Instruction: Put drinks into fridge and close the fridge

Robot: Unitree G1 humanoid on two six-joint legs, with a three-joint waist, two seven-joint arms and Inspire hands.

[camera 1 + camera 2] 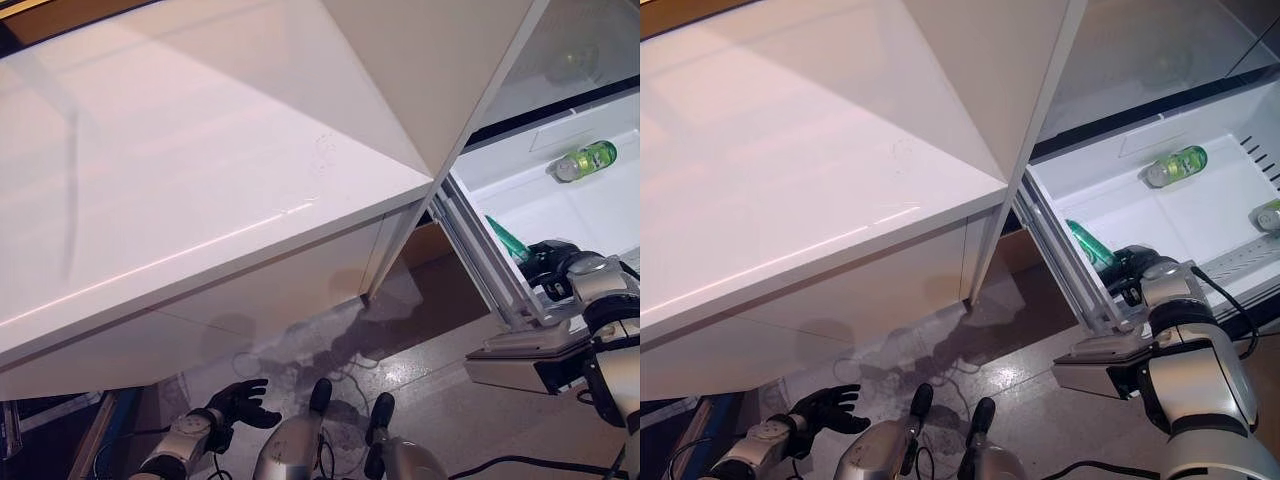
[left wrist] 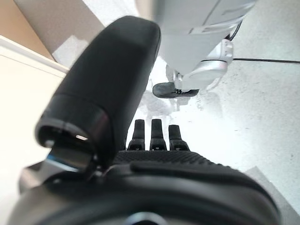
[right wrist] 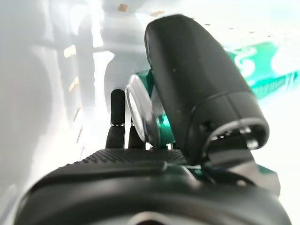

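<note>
The fridge point(image 1: 1110, 200) stands open at the right, white inside. My right hand point(image 1: 1140, 265) reaches into it low at the front and is opening around a green drink point(image 1: 1088, 244) that lies slanted over the white shelf. In the right wrist view my thumb point(image 3: 201, 84) curls over the drink's silvery end point(image 3: 138, 112). A green bottle point(image 1: 1175, 165) lies on its side at the back of the shelf; it also shows in the left eye view point(image 1: 585, 160). Another drink point(image 1: 1268, 215) lies at the right edge. My left hand point(image 1: 245, 400) hangs low at the left, open and empty.
A white upright panel stands between the fridge and a wide white counter top point(image 1: 200, 180) at the left. A grey ledge point(image 1: 1100, 365) juts out under the fridge's front. The speckled floor point(image 1: 440, 360) lies below.
</note>
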